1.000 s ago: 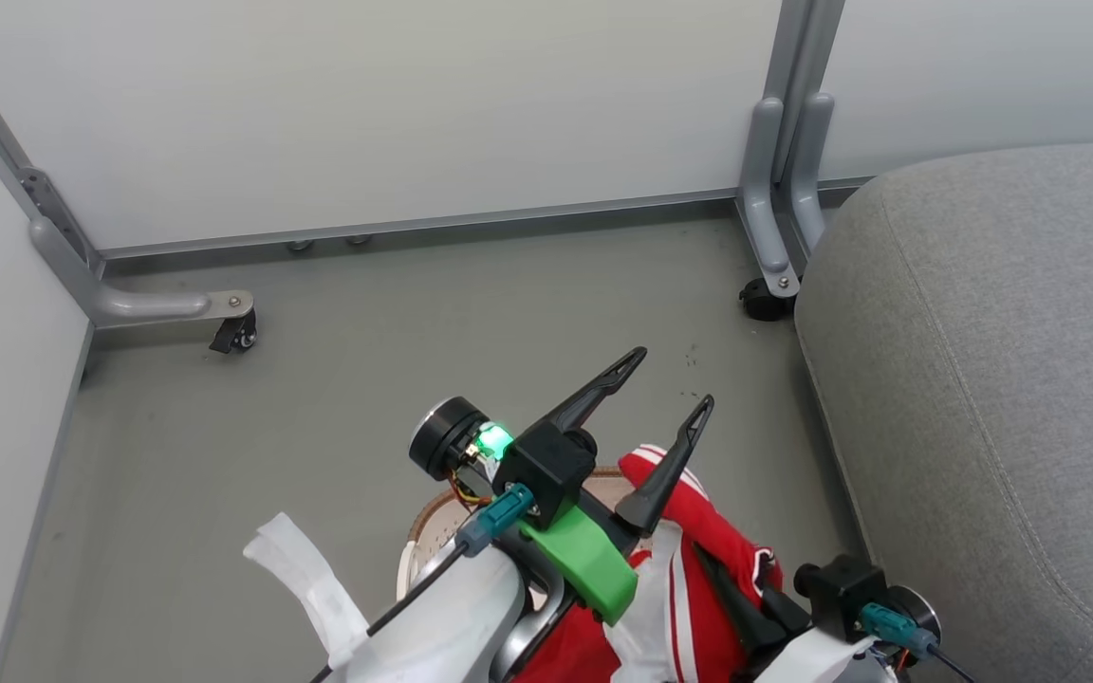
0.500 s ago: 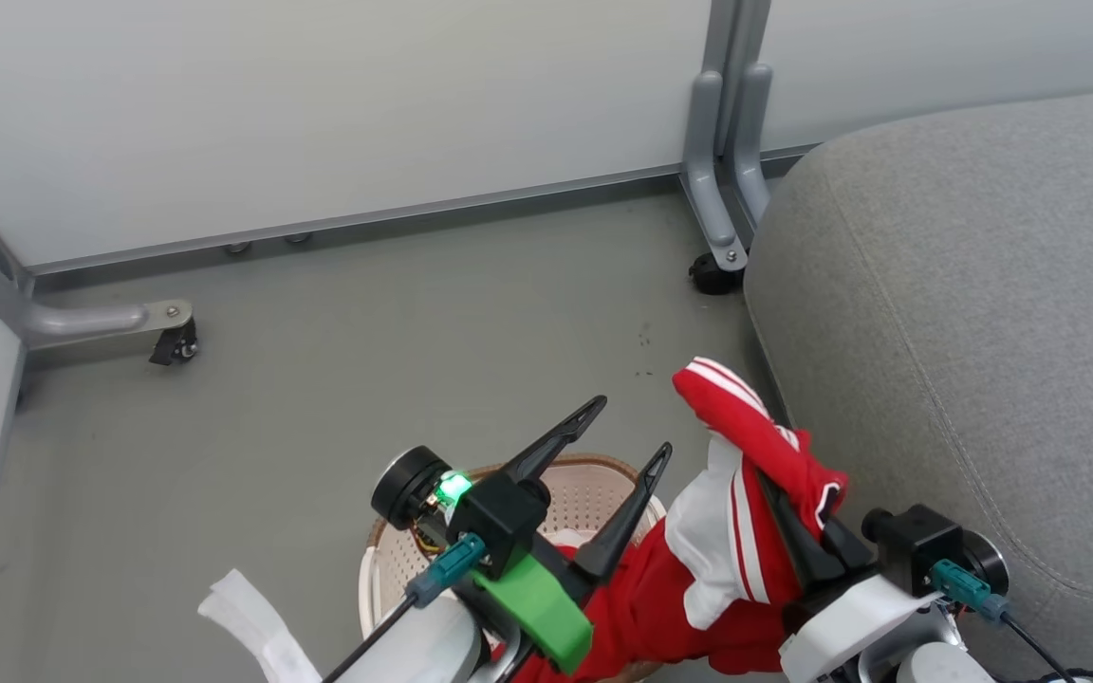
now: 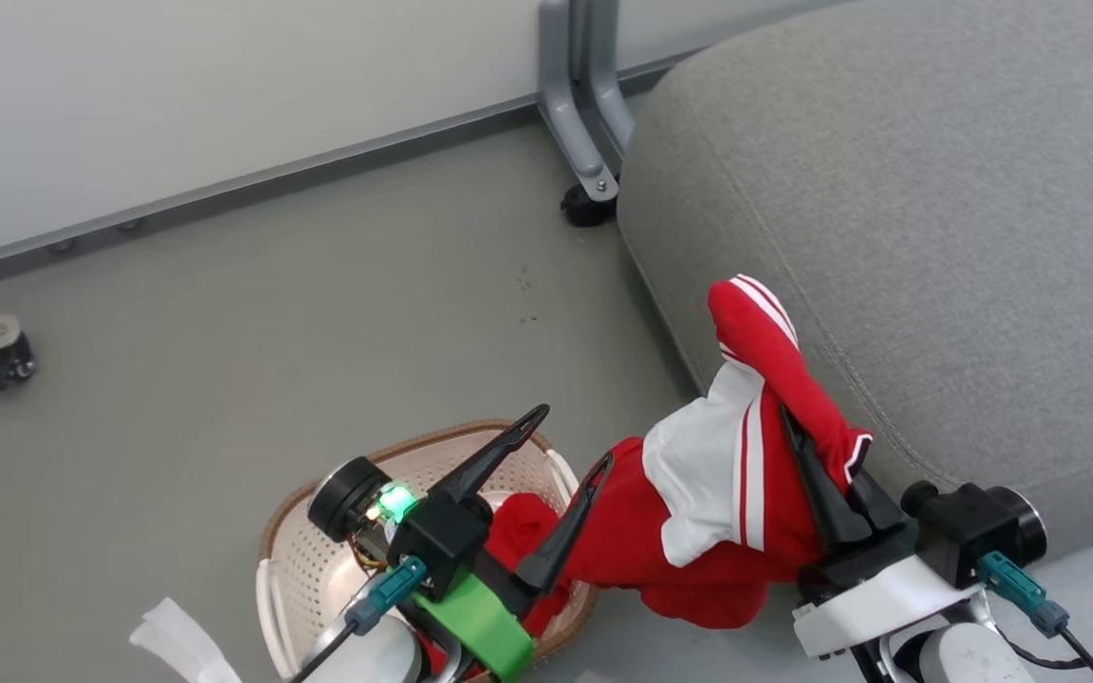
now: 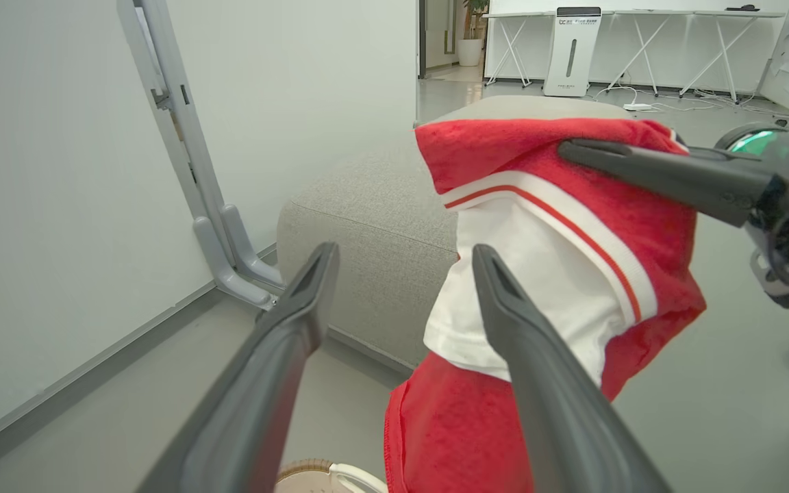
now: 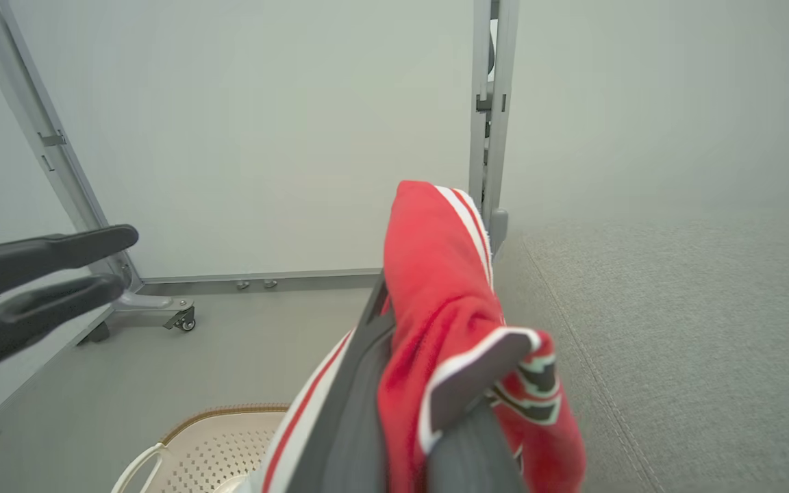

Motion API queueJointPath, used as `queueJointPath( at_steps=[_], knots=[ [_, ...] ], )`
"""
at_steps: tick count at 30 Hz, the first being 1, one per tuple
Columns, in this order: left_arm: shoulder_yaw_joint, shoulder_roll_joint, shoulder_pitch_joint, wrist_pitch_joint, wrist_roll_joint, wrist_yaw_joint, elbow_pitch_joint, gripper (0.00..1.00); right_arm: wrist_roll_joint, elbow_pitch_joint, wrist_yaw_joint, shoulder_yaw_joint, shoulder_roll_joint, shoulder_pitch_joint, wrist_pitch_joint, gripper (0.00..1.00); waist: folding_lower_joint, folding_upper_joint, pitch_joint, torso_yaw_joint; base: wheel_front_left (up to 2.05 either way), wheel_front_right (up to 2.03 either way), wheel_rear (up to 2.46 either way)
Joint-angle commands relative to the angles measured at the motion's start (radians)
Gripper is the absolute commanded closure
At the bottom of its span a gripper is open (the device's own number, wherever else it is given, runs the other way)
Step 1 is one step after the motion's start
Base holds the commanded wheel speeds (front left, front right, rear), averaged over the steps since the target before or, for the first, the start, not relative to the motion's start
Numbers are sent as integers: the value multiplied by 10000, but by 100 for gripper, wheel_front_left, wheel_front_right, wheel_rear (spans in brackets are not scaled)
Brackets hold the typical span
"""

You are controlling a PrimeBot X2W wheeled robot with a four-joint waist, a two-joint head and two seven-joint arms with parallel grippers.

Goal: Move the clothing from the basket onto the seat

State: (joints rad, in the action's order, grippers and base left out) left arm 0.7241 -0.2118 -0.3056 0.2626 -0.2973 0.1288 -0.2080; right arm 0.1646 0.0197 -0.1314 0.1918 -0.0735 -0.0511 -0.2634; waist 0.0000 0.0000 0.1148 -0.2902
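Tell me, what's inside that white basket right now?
Red cloth lies inside the basket and trails over its rim toward the lifted jersey. Bare perforated wall shows on the left. The left pincer and its arm cover the rest, hiding anything more.

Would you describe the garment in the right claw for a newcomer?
Start at the big grey seat. At its edge the right claw holds a jersey. Unlike the cream basket beside it, it is bright red with white striped trim.

Right end effector (image 5: 449, 320) clamps red jersey (image 5: 429, 260) beside seat (image 5: 696, 356).
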Motion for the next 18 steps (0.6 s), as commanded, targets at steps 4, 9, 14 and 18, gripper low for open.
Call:
queueJointPath(
  at_steps=[4, 9, 14, 18],
  knots=[
    [128, -312, -179, 34, 3, 27, 96, 0, -61, -337, 14, -97, 119, 243, -20, 100, 0, 0, 1075, -1497, 0, 0, 0],
    [165, -517, -414, 34, 162, 28, 252, 0, -19, -594, 14, -298, 187, 394, -20, 100, 0, 0, 1359, -2023, 0, 0, 0],
    [271, -674, -631, 34, 311, 29, 342, 0, -7, -854, 14, -379, 230, 372, -20, 100, 0, 0, 1738, -2353, 0, 0, 0],
    [361, -902, -829, 34, 364, 30, 512, 0, 317, -1176, 14, -595, 235, -260, -21, 100, 0, 0, 2289, -2506, 0, 0, 0]
  ],
)
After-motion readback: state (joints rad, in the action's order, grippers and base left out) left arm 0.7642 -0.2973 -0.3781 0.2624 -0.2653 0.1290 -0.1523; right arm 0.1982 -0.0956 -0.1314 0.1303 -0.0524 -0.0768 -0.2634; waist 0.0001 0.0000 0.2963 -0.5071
